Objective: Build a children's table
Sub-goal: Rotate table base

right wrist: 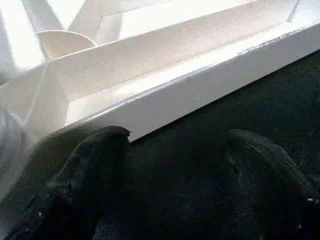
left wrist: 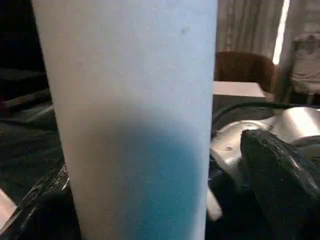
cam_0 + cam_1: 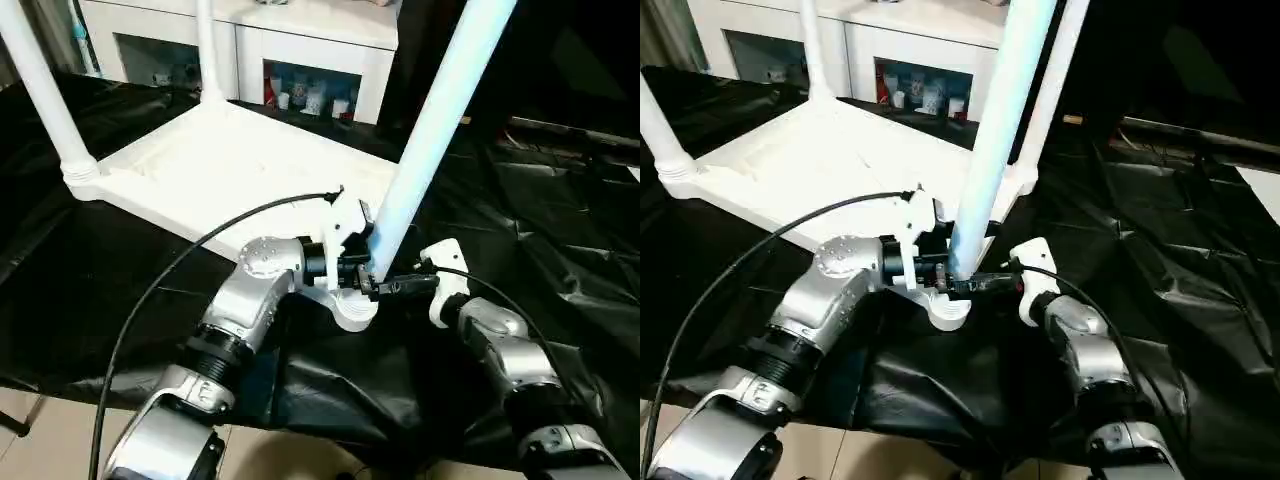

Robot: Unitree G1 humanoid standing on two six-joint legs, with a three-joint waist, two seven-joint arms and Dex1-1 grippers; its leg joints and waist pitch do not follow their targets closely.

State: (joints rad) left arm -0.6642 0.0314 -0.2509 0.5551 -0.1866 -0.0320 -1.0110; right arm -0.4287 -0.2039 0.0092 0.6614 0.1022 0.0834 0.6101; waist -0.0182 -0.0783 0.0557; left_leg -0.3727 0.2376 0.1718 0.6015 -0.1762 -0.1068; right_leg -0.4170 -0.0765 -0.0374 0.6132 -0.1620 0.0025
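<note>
The children's table [image 3: 230,165] lies upside down on the black-draped tabletop [image 3: 560,230], ribbed underside up. Its long axis runs from the near corner, by the grippers, away toward the far left. Three legs stand in corner sockets: one at the left corner [image 3: 45,95], one at the far corner [image 3: 207,50], and one behind on the right [image 3: 1055,75]. The fourth leg [image 3: 430,130] has its lower end at the near corner socket [image 3: 352,308] and its long axis rises steeply, tilted up and to the right.

The left gripper [image 3: 350,262] is at the base of that leg, which fills the left wrist view; whether it clamps the leg cannot be told. The right gripper [image 3: 400,286] lies level just beside the same socket, its fingers [image 1: 85,175] spread apart with black cloth between them, next to the table's rim.

The cloth is glossy and creased. Behind stands a white cabinet [image 3: 300,50] with small items on its open shelves. Pale floor [image 3: 60,440] shows below the near edge.
</note>
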